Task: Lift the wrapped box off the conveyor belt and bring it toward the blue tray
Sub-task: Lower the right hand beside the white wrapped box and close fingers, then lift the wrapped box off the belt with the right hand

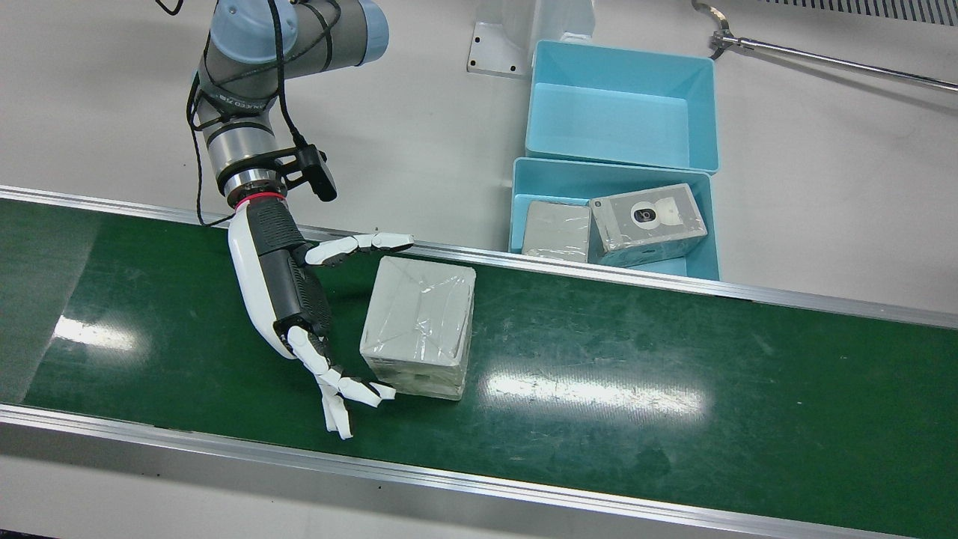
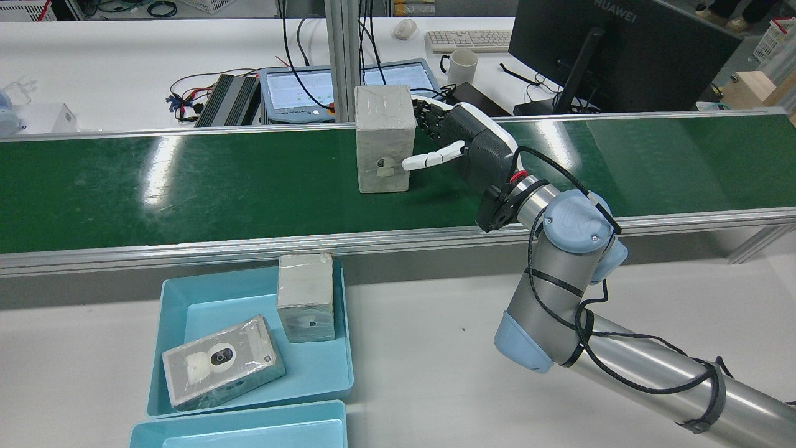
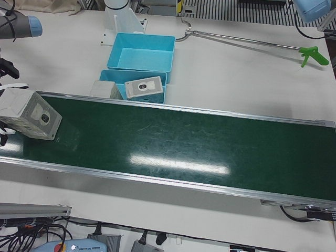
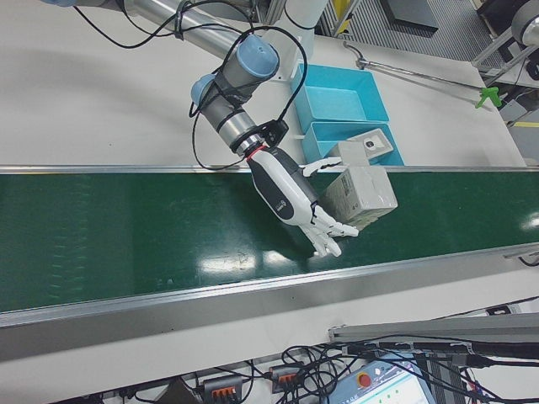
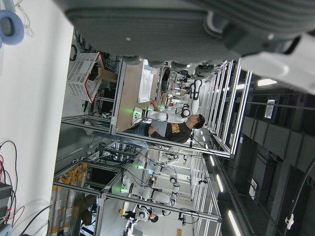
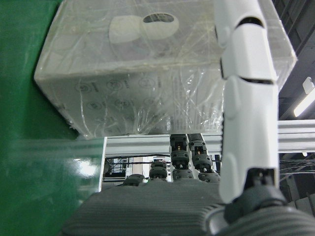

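The wrapped box (image 1: 419, 326), grey under clear film, stands on the green conveyor belt (image 1: 636, 352). My right hand (image 1: 281, 288) is beside it, open, and spans it. The thumb (image 1: 359, 245) lies along the side facing the robot, and the fingers (image 1: 344, 389) are at the opposite corner. The rear view shows the hand (image 2: 479, 143) and the box (image 2: 384, 140) too. The right hand view shows the box (image 6: 138, 73) close in front of the palm. The near blue tray (image 1: 524, 187) holds two wrapped boxes. Of my left hand the palm, thumb and parts of the fingers show.
A second blue tray (image 1: 621, 105) stands behind the first. A long grabber tool (image 1: 823, 60) lies on the white table at the far right. Aluminium rails (image 1: 599, 273) edge the belt. A monitor (image 2: 615, 56) and a keyboard stand beyond the belt.
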Controlling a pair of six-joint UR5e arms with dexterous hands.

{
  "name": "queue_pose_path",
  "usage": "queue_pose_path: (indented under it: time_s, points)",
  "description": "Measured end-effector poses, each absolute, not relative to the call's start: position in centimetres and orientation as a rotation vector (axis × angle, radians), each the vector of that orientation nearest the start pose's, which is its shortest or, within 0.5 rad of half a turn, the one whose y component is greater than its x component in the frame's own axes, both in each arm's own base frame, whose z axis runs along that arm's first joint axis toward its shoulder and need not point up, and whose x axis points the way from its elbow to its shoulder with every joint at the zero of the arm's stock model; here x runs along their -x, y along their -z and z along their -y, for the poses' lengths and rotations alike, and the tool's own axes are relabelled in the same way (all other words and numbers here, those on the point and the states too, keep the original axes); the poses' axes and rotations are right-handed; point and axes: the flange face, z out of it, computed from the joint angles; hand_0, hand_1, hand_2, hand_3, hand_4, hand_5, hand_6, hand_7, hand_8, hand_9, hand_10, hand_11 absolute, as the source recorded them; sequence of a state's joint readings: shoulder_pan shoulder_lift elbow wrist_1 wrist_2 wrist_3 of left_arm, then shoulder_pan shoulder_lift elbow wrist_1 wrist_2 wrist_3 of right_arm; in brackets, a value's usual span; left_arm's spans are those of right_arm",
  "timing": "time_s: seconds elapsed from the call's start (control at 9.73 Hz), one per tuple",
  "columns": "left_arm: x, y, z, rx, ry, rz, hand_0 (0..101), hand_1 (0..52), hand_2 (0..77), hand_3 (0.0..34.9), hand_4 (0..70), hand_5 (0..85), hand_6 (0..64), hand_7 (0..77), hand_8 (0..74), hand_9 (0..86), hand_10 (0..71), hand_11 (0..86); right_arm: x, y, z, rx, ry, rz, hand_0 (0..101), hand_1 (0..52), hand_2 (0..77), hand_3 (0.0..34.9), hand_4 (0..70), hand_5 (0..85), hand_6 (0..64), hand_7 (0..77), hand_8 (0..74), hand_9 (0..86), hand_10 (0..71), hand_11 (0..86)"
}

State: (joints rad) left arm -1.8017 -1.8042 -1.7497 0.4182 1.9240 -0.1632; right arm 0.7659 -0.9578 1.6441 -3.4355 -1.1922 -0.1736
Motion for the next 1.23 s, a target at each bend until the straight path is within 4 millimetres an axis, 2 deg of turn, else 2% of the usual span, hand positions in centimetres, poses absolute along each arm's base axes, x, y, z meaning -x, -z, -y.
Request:
queue_pose_path:
  time_s: [0.21, 0.31, 0.41, 0.51, 0.62, 0.72, 0.82, 0.92, 1.03, 1.13, 1.23]
  points:
    - [22.2, -51.9, 51.3, 0.321, 2.249, -2.214, 0, 0.0, 1.1, 0.0, 0.0, 1.1, 0.0, 0.5, 0.5, 0.0, 0.0, 0.5, 37.2, -31.6, 59.3, -0.511, 1.897, -2.745, 49, 16.9, 13.1, 0.0, 12.5, 14.7, 8.2, 23.5, 4.9, 4.4, 0.0, 1.1]
    - [22.2, -51.9, 51.3, 0.321, 2.249, -2.214, 0, 0.0, 1.1, 0.0, 0.0, 1.1, 0.0, 0.5, 0.5, 0.5, 0.0, 0.5, 37.7, -31.0, 59.7, -0.51, 1.894, -2.747, 49, 16.9, 13.1, 0.2, 12.5, 14.7, 6.0, 20.2, 4.9, 6.0, 0.0, 1.1]
    - [22.2, -51.9, 51.3, 0.321, 2.249, -2.214, 0, 0.0, 1.1, 0.0, 0.5, 1.1, 0.5, 0.5, 0.5, 0.5, 0.0, 0.5, 38.1, -30.3, 60.1, -0.509, 1.887, -2.749, 49, 16.9, 13.1, 0.2, 12.5, 14.7, 6.0, 20.2, 4.9, 6.0, 0.0, 1.1]
    - [22.2, -51.9, 51.3, 0.321, 2.249, -2.214, 0, 0.0, 1.1, 0.0, 0.5, 1.1, 0.5, 0.5, 0.5, 0.5, 0.0, 0.5, 38.4, -29.9, 60.4, -0.506, 1.888, -2.75, 51, 19.6, 18.5, 4.4, 13.6, 19.6, 9.3, 26.2, 6.5, 9.3, 0.0, 1.1]
    - [22.2, -51.9, 51.3, 0.321, 2.249, -2.214, 0, 0.0, 1.1, 0.0, 0.0, 1.1, 0.5, 0.5, 0.5, 0.5, 0.0, 0.5, 38.5, -29.9, 60.5, -0.5, 1.896, -2.747, 55, 20.7, 24.0, 0.2, 24.5, 33.3, 21.8, 36.0, 20.7, 26.7, 10.9, 1.1]
    - [22.2, -51.9, 51.3, 0.321, 2.249, -2.214, 0, 0.0, 1.1, 0.0, 0.0, 1.1, 0.0, 0.5, 0.5, 0.0, 0.0, 0.5, 38.5, -29.9, 60.6, -0.495, 1.908, -2.744, 55, 20.7, 24.0, 0.2, 24.5, 33.3, 21.8, 36.0, 20.7, 26.7, 10.9, 1.1]
    - [22.2, -51.9, 51.3, 0.321, 2.249, -2.214, 0, 0.0, 1.1, 0.0, 0.0, 1.1, 0.5, 0.5, 0.5, 0.0, 0.0, 0.5, 37.7, -29.0, 60.4, -0.483, 1.896, -2.75, 51, 10.9, 31.6, 2.3, 22.9, 41.5, 26.2, 39.3, 32.2, 36.5, 23.5, 1.6]
    - [22.2, -51.9, 51.3, 0.321, 2.249, -2.214, 0, 0.0, 0.5, 0.0, 0.5, 1.1, 0.0, 0.5, 0.5, 0.0, 0.0, 0.5, 35.5, -26.4, 59.6, -0.426, 1.857, -2.788, 51, 10.9, 31.6, 2.3, 22.9, 41.5, 26.2, 39.3, 32.2, 36.5, 23.5, 1.6]
    - [22.2, -51.9, 51.3, 0.321, 2.249, -2.214, 0, 0.0, 0.5, 0.0, 0.5, 1.1, 0.0, 0.5, 0.5, 0.0, 0.0, 0.5, 32.3, -22.9, 57.7, -0.334, 1.81, -2.843, 45, 1.1, 38.2, 0.0, 18.5, 52.4, 31.1, 44.7, 43.1, 45.8, 41.5, 21.3]
    - [22.2, -51.9, 51.3, 0.321, 2.249, -2.214, 0, 0.0, 0.5, 0.0, 0.0, 1.1, 0.0, 0.5, 0.5, 0.5, 0.0, 0.5, 29.3, -20.0, 55.4, -0.26, 1.764, -2.884, 45, 1.1, 38.2, 0.0, 18.5, 52.4, 31.1, 44.7, 43.1, 45.8, 41.5, 21.3]
    - [22.2, -51.9, 51.3, 0.321, 2.249, -2.214, 0, 0.0, 0.5, 0.0, 0.0, 1.1, 0.0, 0.5, 0.5, 0.5, 0.0, 0.5, 28.0, -18.3, 53.5, -0.242, 1.727, -2.91, 43, 1.1, 38.2, 0.0, 18.0, 52.9, 32.7, 46.4, 47.5, 48.0, 54.0, 34.9]
